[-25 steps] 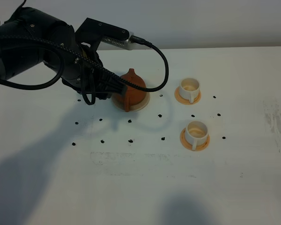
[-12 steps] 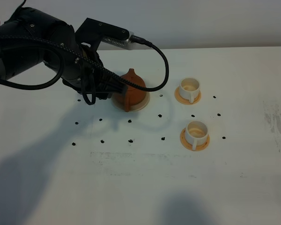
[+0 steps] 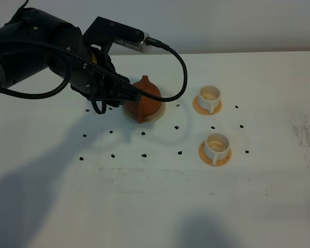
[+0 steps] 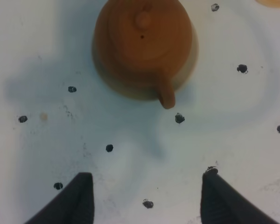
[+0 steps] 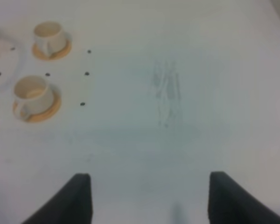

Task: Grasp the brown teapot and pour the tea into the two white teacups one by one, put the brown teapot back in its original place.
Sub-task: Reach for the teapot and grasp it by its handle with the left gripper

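The brown teapot point(image 3: 145, 99) stands upright on its cream saucer point(image 3: 158, 115), left of the table's middle, lid on. My left gripper point(image 3: 128, 94) sits just left of it, a little above the table. In the left wrist view the teapot point(image 4: 142, 44) lies ahead of the open left gripper point(image 4: 147, 196), with a gap between them and nothing between the fingers. The two white teacups point(image 3: 209, 96) point(image 3: 216, 144) each stand on an orange-tan coaster to the right. My right gripper point(image 5: 149, 198) is open over bare table, well away from the teacups point(image 5: 49, 36) point(image 5: 32, 95).
Small black dots point(image 3: 143, 133) are scattered on the white table around the teapot and cups. A faint scuffed patch point(image 3: 305, 137) marks the table's right side. The left arm's black cable point(image 3: 182, 67) arcs over the teapot. The far wall lies behind the table's back edge.
The left arm has risen slightly beside the teapot. The teapot and both cups have stayed where they were.
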Available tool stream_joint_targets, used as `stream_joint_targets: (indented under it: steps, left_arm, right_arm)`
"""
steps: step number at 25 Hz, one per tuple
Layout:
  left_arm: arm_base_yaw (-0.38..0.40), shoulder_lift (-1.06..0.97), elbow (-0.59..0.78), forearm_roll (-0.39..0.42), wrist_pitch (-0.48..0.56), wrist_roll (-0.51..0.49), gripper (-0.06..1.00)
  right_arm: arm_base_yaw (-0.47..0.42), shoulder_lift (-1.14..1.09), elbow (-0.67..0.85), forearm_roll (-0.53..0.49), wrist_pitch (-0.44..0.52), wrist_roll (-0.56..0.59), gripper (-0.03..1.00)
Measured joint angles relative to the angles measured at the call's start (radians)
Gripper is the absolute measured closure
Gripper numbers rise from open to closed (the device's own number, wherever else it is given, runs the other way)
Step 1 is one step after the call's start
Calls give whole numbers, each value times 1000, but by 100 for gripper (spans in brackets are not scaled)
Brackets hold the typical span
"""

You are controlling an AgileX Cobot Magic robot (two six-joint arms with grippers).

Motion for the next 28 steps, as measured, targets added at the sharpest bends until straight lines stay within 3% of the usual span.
stream_joint_targets:
  steps: [21,28]
  left_arm:
    - [0,0,0,-3,-19,1,46]
    - [0,0,0,-98,-24,21,46]
  right_arm:
    - [-5,-1,0,3,-1,0,45]
    - [-5,-1,0,3,-1,0,45]
